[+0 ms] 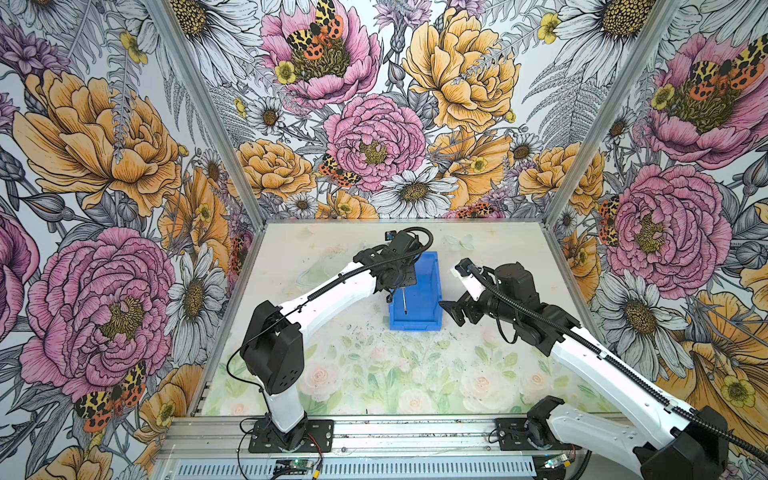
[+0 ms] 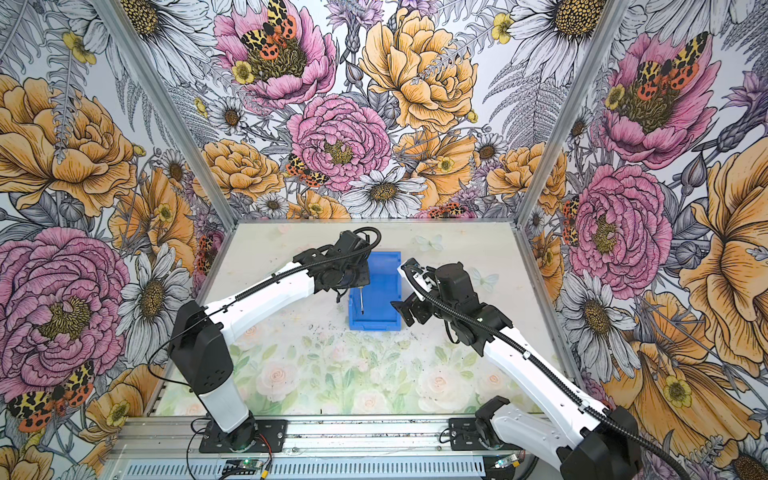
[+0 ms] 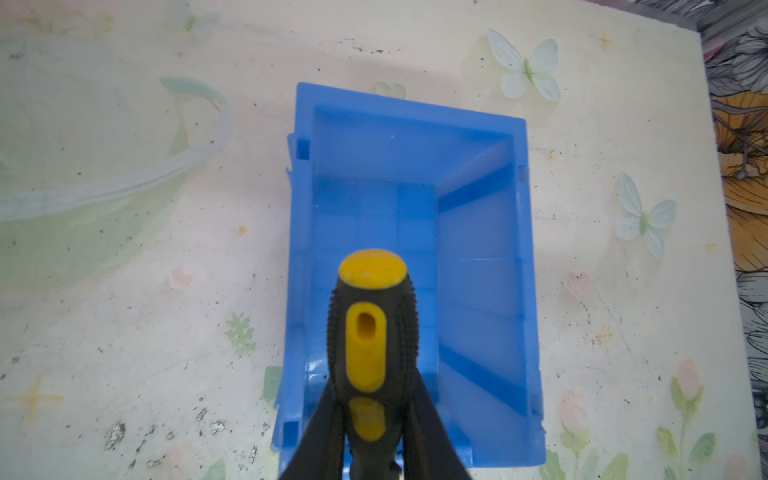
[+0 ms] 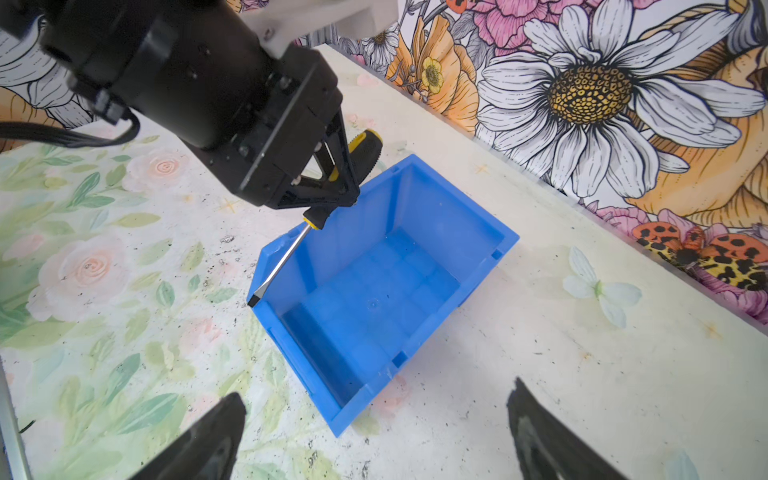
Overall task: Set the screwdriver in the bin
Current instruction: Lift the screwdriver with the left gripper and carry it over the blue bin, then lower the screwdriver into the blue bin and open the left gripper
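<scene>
In a top view, my left gripper (image 1: 395,293) hung over the left side of the bin (image 1: 424,291), in the middle of the table (image 1: 374,365), the screwdriver (image 1: 404,300) shaft pointing toward the near lip. The right gripper (image 1: 453,311) sat just right of the bin, empty.

Through the left wrist camera, the jaws were clamped tight on the ribbed black-and-yellow handle, yellow cap aimed at the far wall, the bright blue bin's bare floor below.

From the right wrist camera, the thin steel shaft and flat tip sloped down above the left rim, not yet laid inside. That gripper's own fingers (image 4: 216,432) stood spread wide, holding nothing.

I judged the tool light and rigid, its rubbery handle the sure place to grip, the slick shaft not; dropped, it would likely clatter, not break.
</scene>
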Available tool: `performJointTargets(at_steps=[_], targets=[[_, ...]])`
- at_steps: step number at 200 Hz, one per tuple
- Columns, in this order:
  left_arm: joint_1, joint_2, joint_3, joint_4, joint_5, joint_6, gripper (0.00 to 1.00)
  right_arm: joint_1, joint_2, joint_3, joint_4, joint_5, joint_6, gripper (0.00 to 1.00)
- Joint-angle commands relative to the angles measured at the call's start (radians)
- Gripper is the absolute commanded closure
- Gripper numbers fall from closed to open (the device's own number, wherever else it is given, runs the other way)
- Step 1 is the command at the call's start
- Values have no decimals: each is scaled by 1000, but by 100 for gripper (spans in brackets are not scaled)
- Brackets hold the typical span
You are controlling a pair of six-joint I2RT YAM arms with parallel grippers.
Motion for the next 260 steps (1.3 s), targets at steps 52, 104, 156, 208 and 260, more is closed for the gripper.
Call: performJointTargets(at_steps=[52, 104, 156, 208, 260], targets=[[-8, 220, 194, 1, 47, 73, 99, -63, -1, -1, 9, 20, 55, 0], [-5, 314, 254, 1, 9, 88, 98, -69, 0, -24, 10, 34, 66, 1], [4, 352, 233, 3, -29, 57, 98, -72, -8, -37, 12, 26, 68, 0], [20, 400, 237, 4, -14, 28, 98, -72, -7, -39, 12, 32, 69, 0], [35, 448, 246, 4, -6, 19, 98, -73, -13, -53, 14, 32, 71, 1]])
